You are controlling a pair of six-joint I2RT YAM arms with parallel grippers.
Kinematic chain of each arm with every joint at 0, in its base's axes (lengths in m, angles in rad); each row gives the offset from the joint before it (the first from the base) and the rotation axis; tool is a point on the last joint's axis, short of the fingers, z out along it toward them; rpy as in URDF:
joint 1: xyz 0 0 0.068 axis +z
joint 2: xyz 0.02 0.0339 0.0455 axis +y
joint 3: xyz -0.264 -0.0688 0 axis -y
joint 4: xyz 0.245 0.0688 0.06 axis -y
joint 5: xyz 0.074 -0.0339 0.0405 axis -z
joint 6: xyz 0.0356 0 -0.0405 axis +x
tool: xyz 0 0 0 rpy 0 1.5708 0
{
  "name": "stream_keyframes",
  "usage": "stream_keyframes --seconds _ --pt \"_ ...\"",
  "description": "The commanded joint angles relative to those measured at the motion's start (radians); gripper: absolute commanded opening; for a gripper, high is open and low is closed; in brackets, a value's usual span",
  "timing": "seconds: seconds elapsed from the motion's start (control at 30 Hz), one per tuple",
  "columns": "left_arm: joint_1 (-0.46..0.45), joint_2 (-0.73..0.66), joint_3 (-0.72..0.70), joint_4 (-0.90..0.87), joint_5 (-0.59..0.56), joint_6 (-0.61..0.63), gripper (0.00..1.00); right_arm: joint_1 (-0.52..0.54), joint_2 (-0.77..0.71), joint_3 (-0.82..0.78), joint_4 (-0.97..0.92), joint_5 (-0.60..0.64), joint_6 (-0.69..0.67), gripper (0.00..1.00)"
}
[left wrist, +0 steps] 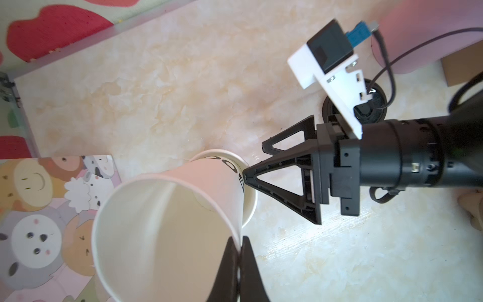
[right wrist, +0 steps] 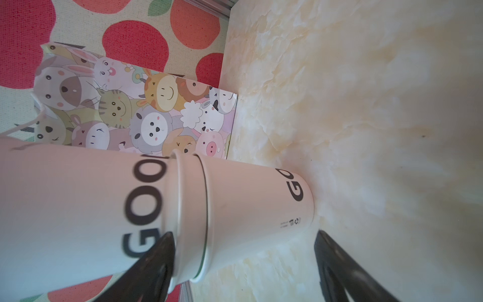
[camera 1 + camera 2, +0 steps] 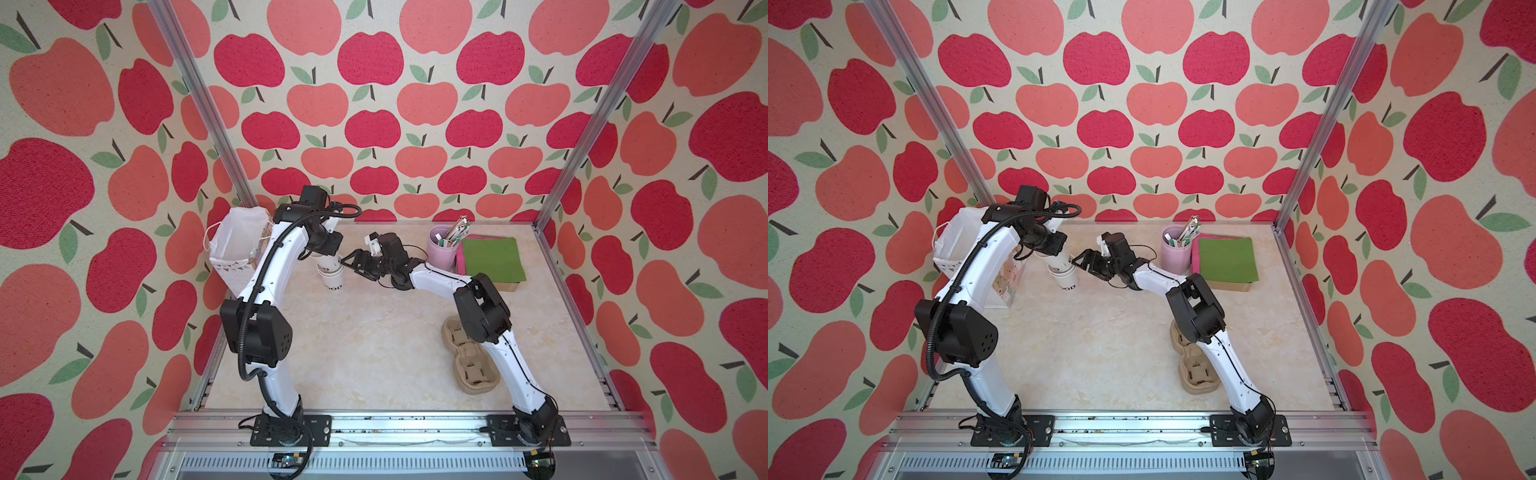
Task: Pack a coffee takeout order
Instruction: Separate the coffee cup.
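A white paper cup [image 3: 328,261] [image 1: 167,222] with black lettering hangs tilted, its base still inside a stack of like cups [image 3: 335,282] [image 3: 1068,283] [image 2: 256,198] standing on the table. My left gripper [image 1: 240,239] [image 3: 319,254] is shut on that cup's rim. My right gripper [image 3: 347,264] [image 3: 1079,262] [image 2: 244,234] is open beside the stack, one fingertip [image 1: 245,174] touching the lifted cup just above the stack's rim. The tan carrier [image 3: 467,368] [image 3: 1196,376] lies front right, partly under the right arm. The green napkin [image 3: 492,259] [image 3: 1227,257] lies back right.
A cartoon-animal paper bag [image 3: 237,245] [image 1: 39,209] [image 2: 130,115] stands open at the back left, close to the cups. A pink holder [image 3: 442,249] [image 3: 1173,253] of wrapped straws [image 3: 457,228] stands beside the napkins, which rest on a cardboard box [image 3: 505,286].
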Motion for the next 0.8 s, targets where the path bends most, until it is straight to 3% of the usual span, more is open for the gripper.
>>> stream_keyframes --seconds 0.0,0.33,0.77 --pt "-0.019 -0.074 0.046 -0.06 -0.034 0.006 0.0 0.006 -0.006 -0.011 -0.014 0.017 -0.022 0.85" --pt "-0.14 -0.206 0.061 -0.126 -0.129 -0.01 0.0 0.006 -0.065 -0.006 0.017 0.02 -0.027 0.87" --pt "-0.328 -0.341 0.033 -0.199 -0.127 -0.104 0.0 -0.028 -0.208 -0.064 0.013 0.033 -0.068 0.93"
